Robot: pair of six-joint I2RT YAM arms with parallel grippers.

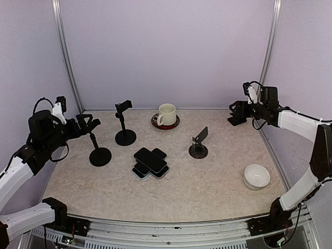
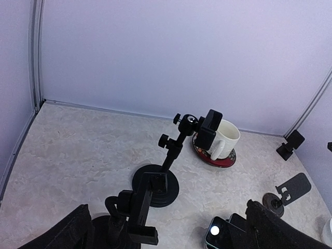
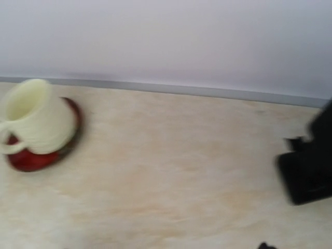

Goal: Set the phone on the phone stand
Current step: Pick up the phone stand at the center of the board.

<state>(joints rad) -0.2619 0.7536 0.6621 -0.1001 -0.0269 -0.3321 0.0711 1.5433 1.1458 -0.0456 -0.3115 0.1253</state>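
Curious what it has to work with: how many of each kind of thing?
Black phone stands: 3
Dark stacked phones: at least 3
Cream ceramic mug: 1
Red saucer: 1
White bowl: 1
Small black unclear object: 1
Total: at least 10

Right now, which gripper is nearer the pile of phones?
Left. The left gripper hovers over the near clamp stand, just left of the phones. The right gripper is far off, near the back right corner.

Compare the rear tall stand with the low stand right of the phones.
The rear tall stand has a long jointed post; the low stand is short. The tall one ends in a small clamp, the low one in a flat tilted plate. Both are black, round-based, empty.
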